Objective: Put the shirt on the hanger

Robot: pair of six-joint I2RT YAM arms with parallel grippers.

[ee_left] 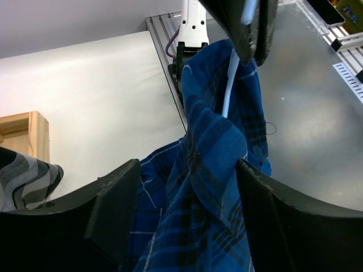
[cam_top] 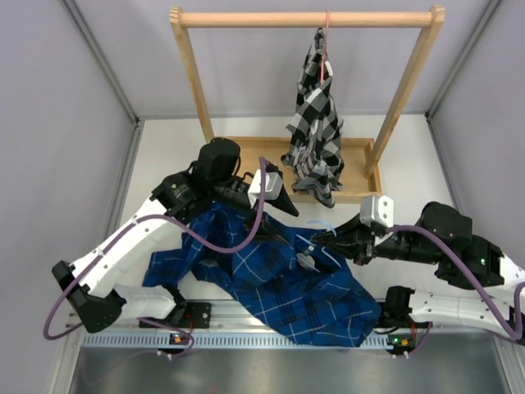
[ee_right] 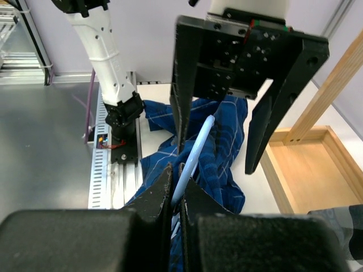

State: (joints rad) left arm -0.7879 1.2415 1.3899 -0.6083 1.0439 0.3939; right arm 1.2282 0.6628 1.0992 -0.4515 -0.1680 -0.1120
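The dark blue plaid shirt lies bunched on the table between the arms, partly lifted at its middle. My right gripper is shut on the thin light blue hanger. In the right wrist view the hanger rod runs up from my pinched jaws to a free end in front of the shirt. My left gripper is open, facing the right one. Its fingers stand wide apart with a fold of shirt between them. The hanger shows above that fold, under the right gripper.
A wooden rack stands at the back on a wooden tray base. A black-and-white checked shirt hangs from it on a pinkish-red hanger. A metal rail runs along the near edge, and grey walls close both sides.
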